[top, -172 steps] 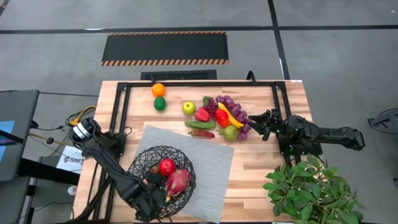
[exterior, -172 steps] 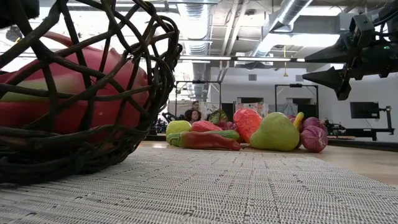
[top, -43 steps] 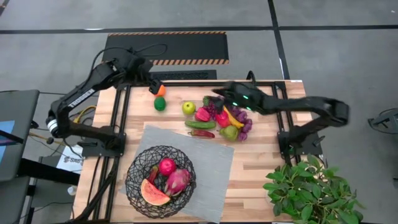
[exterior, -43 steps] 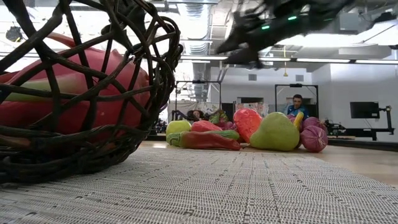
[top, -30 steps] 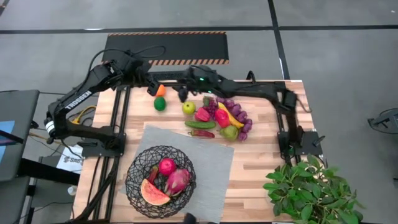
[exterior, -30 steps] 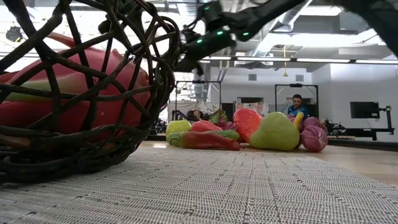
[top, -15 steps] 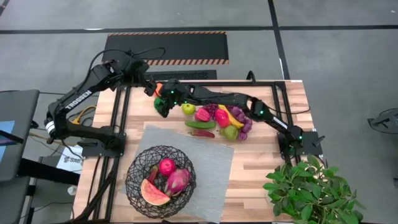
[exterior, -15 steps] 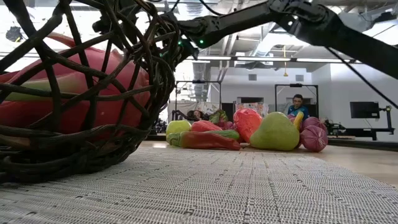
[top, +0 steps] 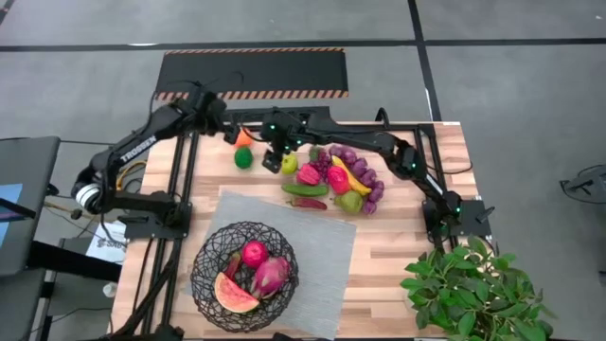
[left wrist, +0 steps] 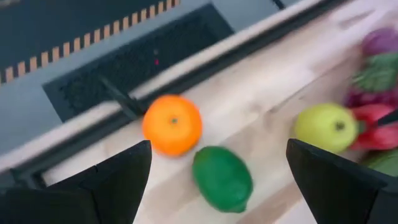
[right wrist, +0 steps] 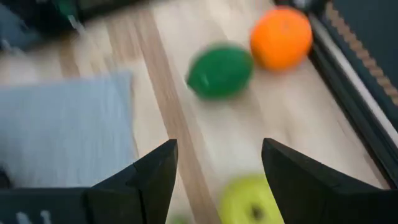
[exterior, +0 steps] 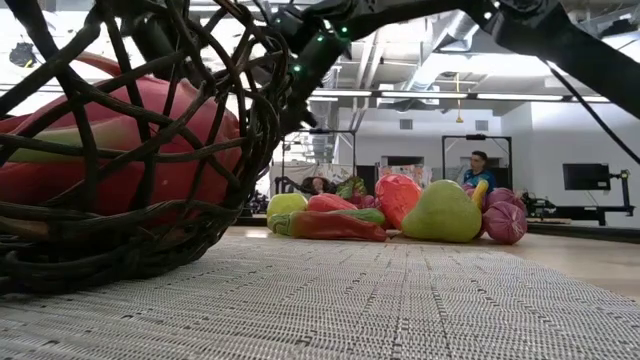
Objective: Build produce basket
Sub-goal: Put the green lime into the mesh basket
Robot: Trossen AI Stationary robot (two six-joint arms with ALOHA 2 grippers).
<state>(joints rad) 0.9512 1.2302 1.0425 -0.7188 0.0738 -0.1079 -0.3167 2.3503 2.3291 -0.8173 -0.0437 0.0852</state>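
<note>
The dark wire basket stands on the grey mat near the table's near edge and fills the low view's left as the basket. It holds a red apple, a pink dragon fruit and a watermelon slice. An orange, a lime and a yellow-green apple lie on the wood at the far side. My left gripper hangs open just left of the orange, with the lime ahead. My right gripper hovers open between the lime and the apple.
A pile of produce with banana, grapes, pear, peppers and cucumber lies right of the yellow-green apple. The grey mat lies under the basket. A leafy plant stands at the near right corner. A person sits in the room behind.
My right gripper has swung toward the table's left until it was over the lime, then come back a little to the right and toward the far edge, beside the yellow-green apple. My left gripper has moved from over the basket to near the orange. No produce has moved.
</note>
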